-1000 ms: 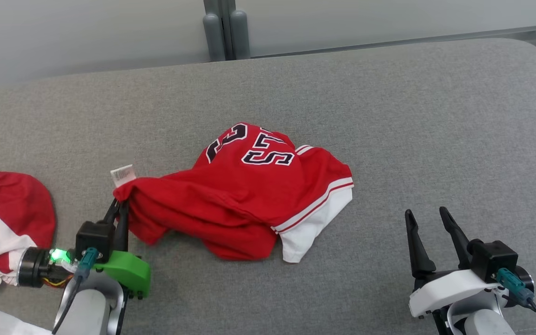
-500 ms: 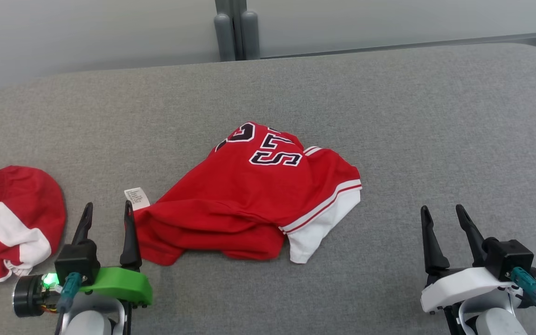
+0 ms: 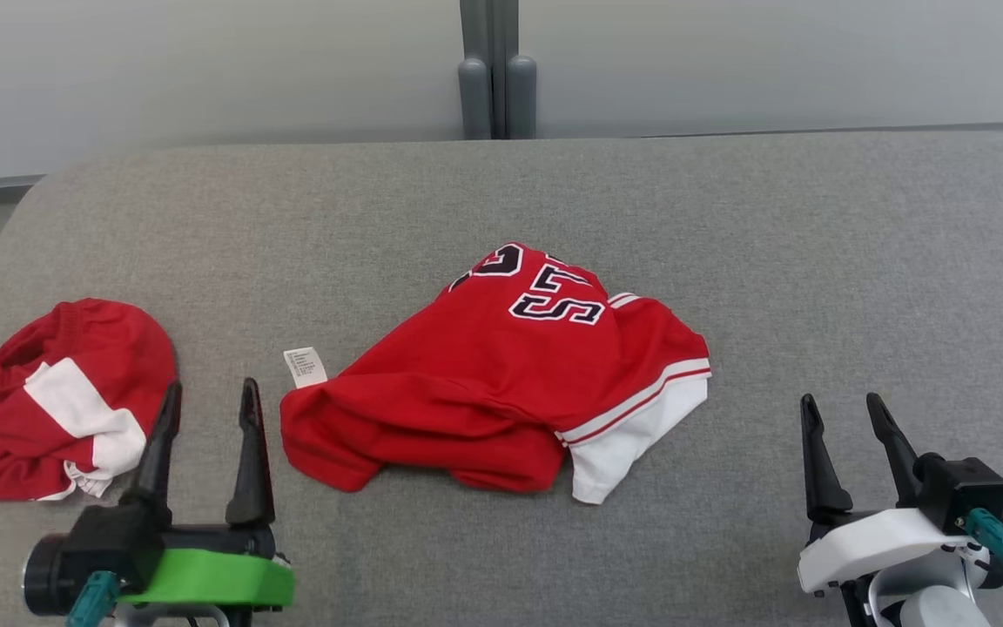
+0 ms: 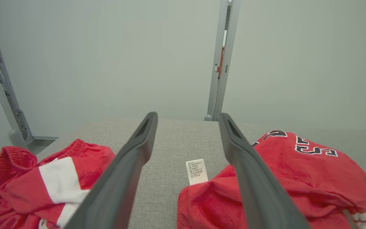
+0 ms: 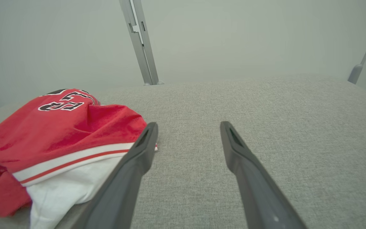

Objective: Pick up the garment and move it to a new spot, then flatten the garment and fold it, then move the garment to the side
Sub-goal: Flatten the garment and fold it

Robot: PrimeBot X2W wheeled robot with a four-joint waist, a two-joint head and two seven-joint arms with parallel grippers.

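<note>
Red jersey point(image 3: 501, 383), crumpled, black numerals uppermost, lying mid-way across the grey upholstered surface point(image 3: 771, 244); its white care label point(image 3: 304, 367) lies flat at its left edge. Left gripper point(image 3: 211, 390) and right gripper point(image 3: 841, 402): fingers apart, empty, clear of the cloth. Second red-and-white garment point(image 3: 49, 401) at far left.

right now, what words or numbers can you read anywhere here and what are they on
Black, white-edged block digits on the red jersey: turned sideways and creased; one looks like "5" or "2", the other is partly folded under, so the number cannot be read for sure.
White care tag by the jersey's corner: rows of print, too small to read.
Block letters "LS" on the jersey, beside the number. No other text is legible.
</note>
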